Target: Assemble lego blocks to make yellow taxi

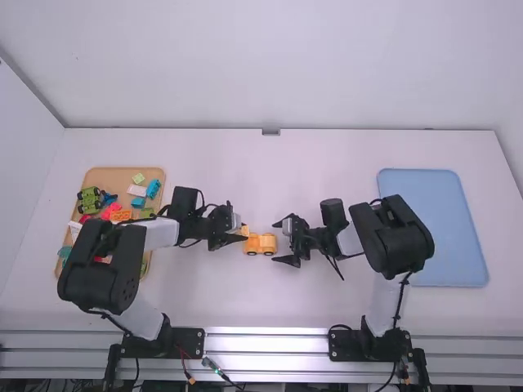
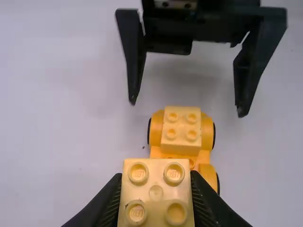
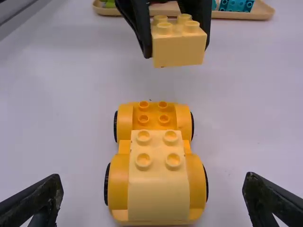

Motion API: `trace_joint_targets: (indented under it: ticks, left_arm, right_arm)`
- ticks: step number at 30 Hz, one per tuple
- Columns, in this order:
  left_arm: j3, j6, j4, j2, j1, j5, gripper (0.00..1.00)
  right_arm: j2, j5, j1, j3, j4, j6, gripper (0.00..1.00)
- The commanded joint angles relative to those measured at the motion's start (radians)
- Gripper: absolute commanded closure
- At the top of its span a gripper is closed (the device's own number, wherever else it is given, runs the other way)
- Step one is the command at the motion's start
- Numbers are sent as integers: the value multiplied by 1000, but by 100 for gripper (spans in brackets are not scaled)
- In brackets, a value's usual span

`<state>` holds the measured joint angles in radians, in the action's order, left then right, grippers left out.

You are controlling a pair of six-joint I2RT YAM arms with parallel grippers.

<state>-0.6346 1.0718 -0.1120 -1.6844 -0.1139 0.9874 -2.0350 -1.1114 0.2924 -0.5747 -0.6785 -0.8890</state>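
Note:
In the high view my left gripper [image 1: 237,232] stands at the left end of the orange car base [image 1: 261,244], and my right gripper [image 1: 283,242] at its right end. A pale yellow block [image 2: 156,189] is held in my left gripper [image 2: 156,194], shut on it. Seen from the right wrist, that block [image 3: 178,45] hangs above the table beyond the car base [image 3: 117,182]. Another pale yellow block [image 3: 159,194] sits on the car's near end, between the wide-open fingers of my right gripper [image 3: 154,189], which touch nothing.
A wooden tray [image 1: 122,173] with several colourful blocks and a green vehicle [image 1: 89,200] lies at the left, partly beneath the left arm. A blue tray [image 1: 433,229] lies at the right, beside the right arm.

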Motion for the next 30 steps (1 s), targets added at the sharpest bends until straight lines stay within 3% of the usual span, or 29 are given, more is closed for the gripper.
trace_joint_targets:
  ticks: [1,5,10,13,15,19,23,27,30]
  left_arm:
    - [11,-5,2,14,-19,24,79]
    - [11,-6,3,10,-28,22,80]
    - [11,-6,4,3,-28,25,80]
    - [11,-6,3,3,-29,25,80]
    - [11,-5,6,3,-29,26,80]
    - [11,-5,16,3,-28,25,80]
    - [11,-5,15,-3,-29,25,80]
    - [11,-5,16,-13,-29,25,81]
    - [11,-6,6,-21,-29,26,82]
  right_arm:
    - [-21,-40,3,-21,-2,29,1]
    - [-18,-26,13,0,-65,116,1]
    - [22,144,67,156,-421,274,1]
    - [22,168,81,190,-516,332,1]
    - [17,164,77,180,-496,335,1]
    - [-5,-13,58,52,-249,203,1]
    - [-30,-63,57,-68,-12,81,1]
    - [-54,-14,86,-91,25,87,1]
    - [-54,70,110,-54,-68,166,1]
